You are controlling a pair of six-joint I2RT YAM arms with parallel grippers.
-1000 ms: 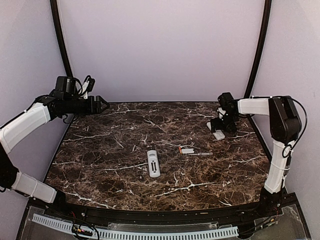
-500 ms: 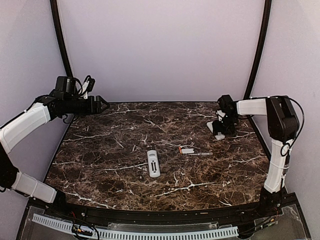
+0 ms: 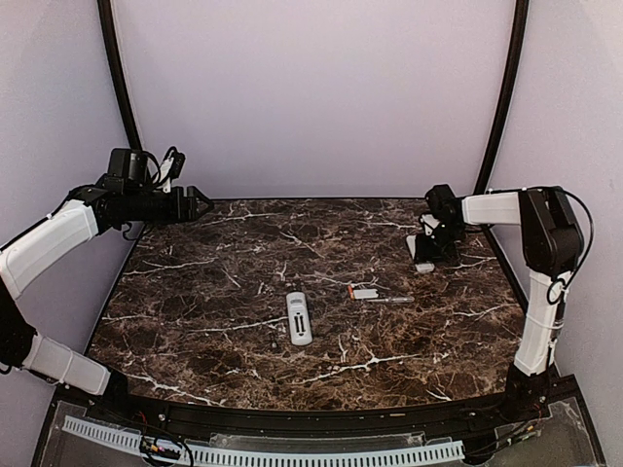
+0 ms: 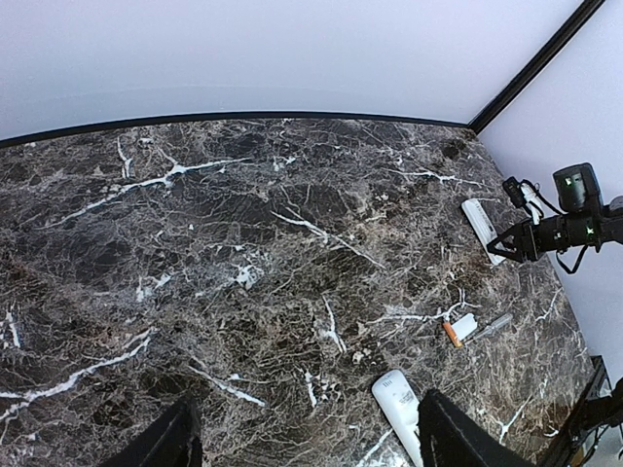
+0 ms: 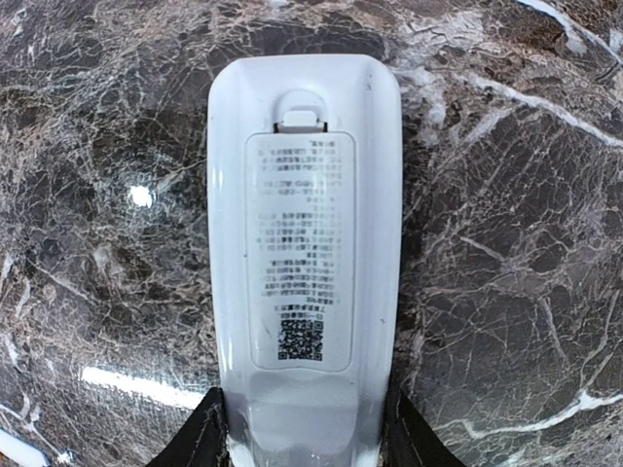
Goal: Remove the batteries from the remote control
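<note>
**Right gripper set on the far remote, battery door not yet opened**

Top view: The far remote lies at the right rear of the dark marble table. The centre remote lies back-up with its compartment uncovered. Whether cells are inside is too small to tell. Near its right lie one orange battery, a loose cover just beside it, and a grey rod. The left gripper hangs high at the left rear.

Left wrist view: Its jaws stand spread wide, holding nothing.

Right wrist view: Black fingers flank the far remote's near end, close against both sides. They pinch it. Its battery cover is on, hiding any contents. The step looks like securing this remote. Next, the latch likely needs pressing and the cover sliding off.
</note>
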